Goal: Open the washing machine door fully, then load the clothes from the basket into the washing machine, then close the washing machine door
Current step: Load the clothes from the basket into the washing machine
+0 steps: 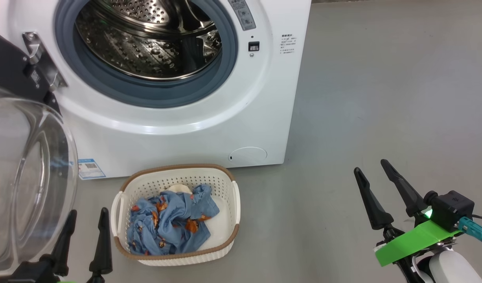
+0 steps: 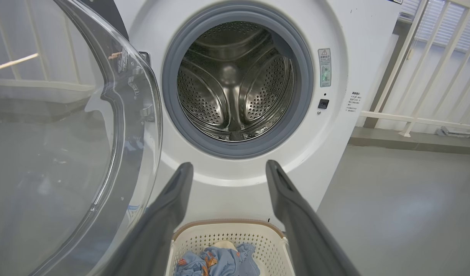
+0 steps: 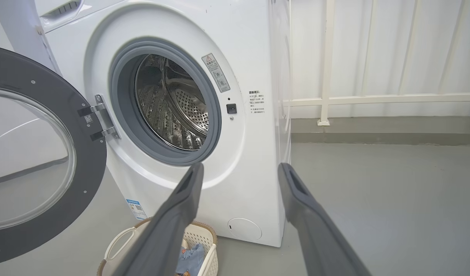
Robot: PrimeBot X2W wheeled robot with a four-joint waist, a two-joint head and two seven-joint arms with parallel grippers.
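A bare grey floor point(image 1: 363, 98) is spreading out around the washer point(image 1: 186, 145), with a white railing point(image 3: 373, 99) standing behind it. The left claw point(image 1: 87, 214) is hovering in front of the washer, fingers spread wide and holding nothing, just beside the basket point(image 1: 178, 168). The right claw point(image 1: 370, 168) is hanging off past the washer's right corner, equally spread and empty. The basket is sitting on the floor close in front of the washer, below its opening. The clothes point(image 1: 170, 224) are lying bunched inside it, blue cloth over a bit of cream.

The door point(image 3: 89, 165) is hanging swung out at the washer's left side, so the opening step is looking done (whether it is at its full stop, I cannot tell). The drum point(image 2: 235, 88) is gaping bare, so I am judging that loading is not yet begun. Every garment is waiting to be carried in, and the closing comes after that.

The door's far edge is running out of the head view, and its bulging glass point(image 1: 28, 177) is blurring whatever lies behind it. How many garments are making up the heap is hard to tell, and they are covering most of the basket's bottom. The print on the washer's stickers is too small to read.
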